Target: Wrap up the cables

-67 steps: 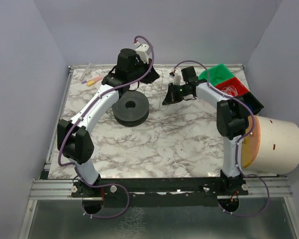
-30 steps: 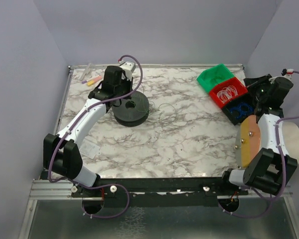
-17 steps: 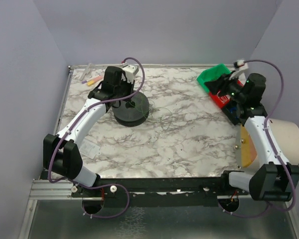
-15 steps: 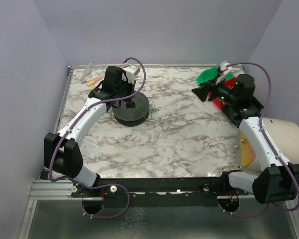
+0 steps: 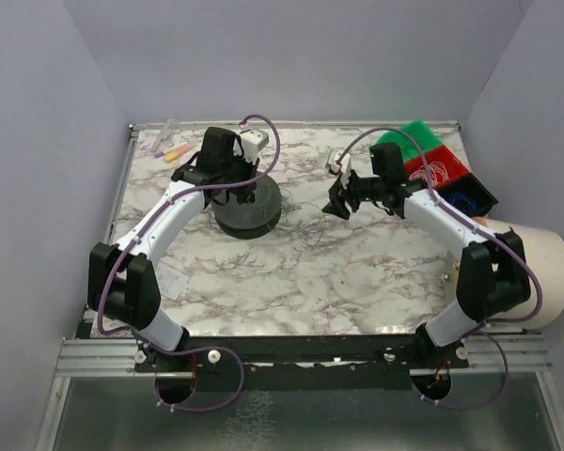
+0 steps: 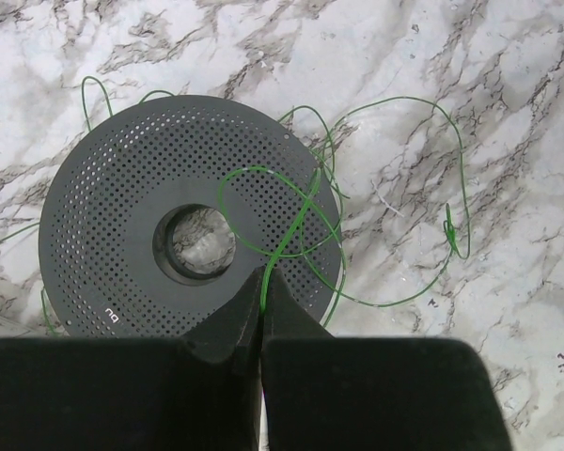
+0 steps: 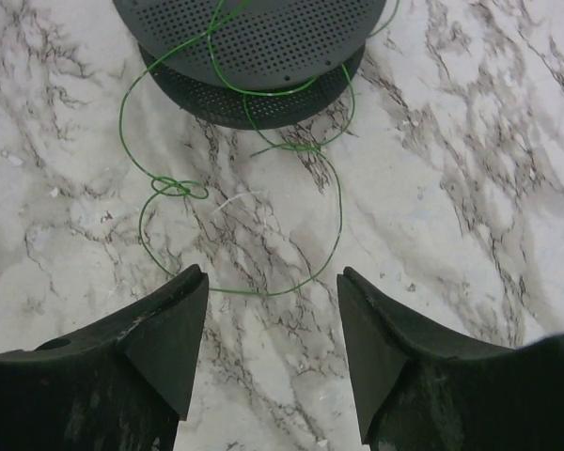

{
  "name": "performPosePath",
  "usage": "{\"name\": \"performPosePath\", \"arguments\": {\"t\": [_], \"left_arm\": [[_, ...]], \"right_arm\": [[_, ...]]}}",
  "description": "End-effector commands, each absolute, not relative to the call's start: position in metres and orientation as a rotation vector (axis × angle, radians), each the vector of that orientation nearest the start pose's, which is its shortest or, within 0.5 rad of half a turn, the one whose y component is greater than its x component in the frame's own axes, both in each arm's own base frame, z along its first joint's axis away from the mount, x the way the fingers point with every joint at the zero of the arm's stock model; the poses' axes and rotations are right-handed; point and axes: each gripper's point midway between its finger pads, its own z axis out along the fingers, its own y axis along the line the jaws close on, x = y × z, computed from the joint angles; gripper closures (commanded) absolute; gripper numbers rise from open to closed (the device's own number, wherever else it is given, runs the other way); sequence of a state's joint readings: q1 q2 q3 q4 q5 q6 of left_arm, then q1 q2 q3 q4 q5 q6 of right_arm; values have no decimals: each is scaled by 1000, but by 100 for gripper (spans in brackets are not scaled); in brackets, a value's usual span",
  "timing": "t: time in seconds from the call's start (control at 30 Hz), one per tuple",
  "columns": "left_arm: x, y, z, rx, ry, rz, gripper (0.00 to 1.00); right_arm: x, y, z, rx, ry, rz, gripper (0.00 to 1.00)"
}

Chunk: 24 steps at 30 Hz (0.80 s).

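While the left end effector (image 6: 263, 274) pinches green cable (image 6: 448, 228) and right end effector (image 7: 271, 277) gapes, the red bin (image 5: 452, 156) holds white coils (image 5: 434, 173).

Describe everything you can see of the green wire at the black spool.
The green wire is hair-thin and looks like a single strand, lying in loose curly loops. Part of it crosses the top face of the perforated black spool. The rest spills onto the marble table beside the spool in a wide loop with a small knot. One stretch runs up into the shut left end effector, which pinches it above the spool. The open right end effector hangs over the table loop without touching it.
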State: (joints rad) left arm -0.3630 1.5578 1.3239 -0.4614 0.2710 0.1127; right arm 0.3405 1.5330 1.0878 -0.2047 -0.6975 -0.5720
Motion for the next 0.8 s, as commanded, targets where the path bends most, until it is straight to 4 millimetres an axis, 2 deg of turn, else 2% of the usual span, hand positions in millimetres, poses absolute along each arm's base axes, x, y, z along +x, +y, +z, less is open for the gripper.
{"name": "performPosePath", "arguments": {"t": [0.0, 0.23, 0.5, 0.67, 0.77], "left_arm": [[382, -195, 196, 712, 2165, -455, 100], [376, -204, 186, 741, 2183, -518, 100], [371, -205, 186, 746, 2177, -541, 100], [370, -205, 187, 742, 2173, -542, 99], [370, -204, 185, 740, 2179, -537, 99]], "right_arm": [[345, 249, 156, -1496, 1595, 710, 39], [333, 272, 127, -1680, 1508, 704, 37], [337, 291, 112, -1778, 1385, 712, 34], [324, 294, 101, -1852, 1329, 727, 37], [323, 299, 98, -1859, 1290, 696, 37]]}}
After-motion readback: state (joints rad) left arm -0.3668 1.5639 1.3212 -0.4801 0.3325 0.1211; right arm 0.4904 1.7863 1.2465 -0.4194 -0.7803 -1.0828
